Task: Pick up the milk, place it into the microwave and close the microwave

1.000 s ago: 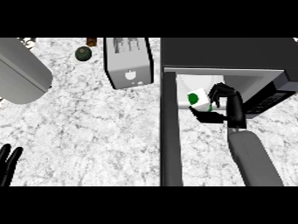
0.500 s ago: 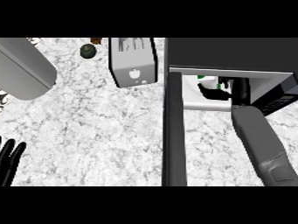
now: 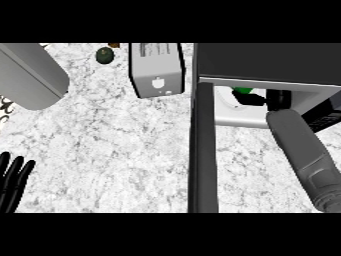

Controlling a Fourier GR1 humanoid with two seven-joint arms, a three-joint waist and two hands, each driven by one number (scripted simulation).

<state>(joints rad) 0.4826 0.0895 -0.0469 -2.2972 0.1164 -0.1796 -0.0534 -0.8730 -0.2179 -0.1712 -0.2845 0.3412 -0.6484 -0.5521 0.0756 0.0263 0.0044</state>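
While I've got the marble counter (image 3: 129, 145) filling most of my view, the microwave (image 3: 276, 60) sits top right with its door (image 3: 202, 150) swung wide open. My right hand (image 3: 265, 99) is reaching inside, fingers curled round the milk (image 3: 241, 91), which is in the cavity with just its green top showing. Toaster (image 3: 157, 67) sits left of the microwave. Left hand (image 3: 3, 182) rests bottom left, fingers straight.

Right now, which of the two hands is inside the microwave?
The right hand: it reaches into the open microwave by the milk. The left hand rests open at the counter's lower left edge.
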